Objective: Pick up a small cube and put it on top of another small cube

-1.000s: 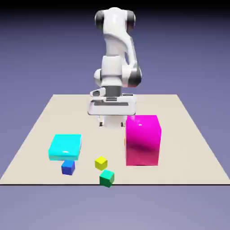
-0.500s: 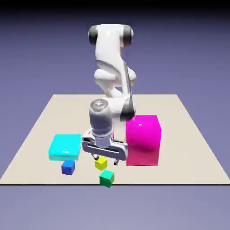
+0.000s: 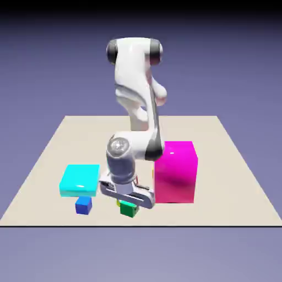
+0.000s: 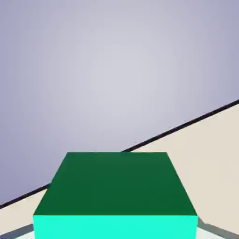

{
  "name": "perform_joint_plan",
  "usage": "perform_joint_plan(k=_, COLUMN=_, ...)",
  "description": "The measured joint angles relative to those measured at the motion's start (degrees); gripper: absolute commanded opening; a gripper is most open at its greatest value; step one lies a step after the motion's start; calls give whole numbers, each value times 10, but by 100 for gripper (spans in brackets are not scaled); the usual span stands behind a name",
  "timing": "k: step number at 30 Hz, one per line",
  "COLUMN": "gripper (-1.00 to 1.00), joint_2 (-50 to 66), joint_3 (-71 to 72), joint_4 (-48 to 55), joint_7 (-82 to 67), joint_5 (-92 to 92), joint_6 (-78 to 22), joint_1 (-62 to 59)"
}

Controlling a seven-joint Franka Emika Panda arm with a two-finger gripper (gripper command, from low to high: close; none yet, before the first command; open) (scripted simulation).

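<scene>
now the gripper (image 3: 130, 202) grips the small green cube (image 3: 129, 209) between its fingertips (image 4: 215, 232).

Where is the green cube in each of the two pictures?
Exterior view: just below the gripper, low and slightly left of middle, the green cube.
Hand view: bottom middle, large.
Shared landmark: the table's dark edge.

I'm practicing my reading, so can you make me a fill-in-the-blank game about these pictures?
1. In the exterior view, the small cube nearest the flat cyan block is ____.
2. The gripper is holding a cube colored ____.
3. The biggest block on the table is colored ____.

Missing words: blue; green; pink.
</scene>
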Motion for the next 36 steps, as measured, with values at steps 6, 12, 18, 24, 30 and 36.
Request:
perform_joint_plan(k=6, gripper=-100, joint_2=-62, joint_3=72, joint_4=-50, joint_7=25, joint_5=109, joint_6=29, joint_1=116)
perform_joint_plan(k=12, gripper=-100, joint_2=-125, joint_3=183, joint_4=-125, joint_7=62, joint_5=259, joint_6=70, joint_1=229)
perform_joint_plan(k=18, gripper=-100, joint_2=-135, joint_3=306, joint_4=-192, joint_7=135, joint_5=405, joint_6=148, joint_1=181)
perform_joint_plan(k=24, gripper=-100, joint_2=-139, joint_3=430, joint_4=-258, joint_7=211, joint_5=551, joint_6=230, joint_1=113)
perform_joint_plan(k=30, gripper=-100, joint_2=-144, joint_3=555, joint_4=-324, joint_7=287, joint_5=698, joint_6=313, joint_1=45)
perform_joint_plan(k=36, gripper=-100, joint_2=-148, joint_3=679, joint_4=-390, joint_7=363, joint_5=845, joint_6=396, joint_1=-23)
